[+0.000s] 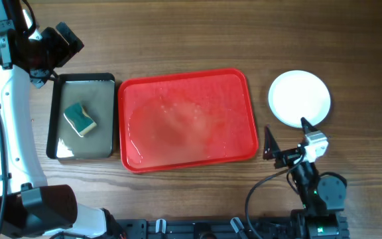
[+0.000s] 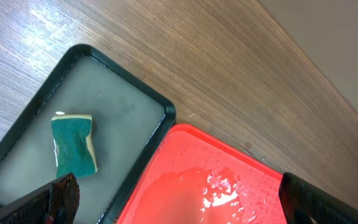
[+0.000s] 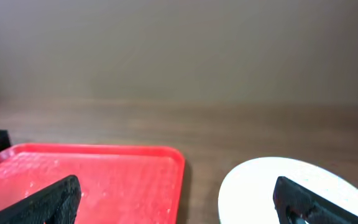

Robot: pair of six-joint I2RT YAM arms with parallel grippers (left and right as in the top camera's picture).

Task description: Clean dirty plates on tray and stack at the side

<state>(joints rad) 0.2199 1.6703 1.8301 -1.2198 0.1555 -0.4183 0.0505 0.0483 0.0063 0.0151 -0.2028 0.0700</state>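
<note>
Toward the right of the table [image 1: 197, 26], a white plate [image 1: 300, 98] lies flat, well apart from the red tray [image 1: 178, 123]. Whether other plates sit beneath it cannot be told. The red tray sits mid-table, its floor covered with a wet film and droplets. Just beside its left rim is a black tray [image 1: 101, 143] holding 1 green-and-tan sponge [image 1: 80, 119]. The left jaws hang spread wide by the black tray's far left corner. The right jaws, also spread wide, hover near the plate's front edge.
</note>
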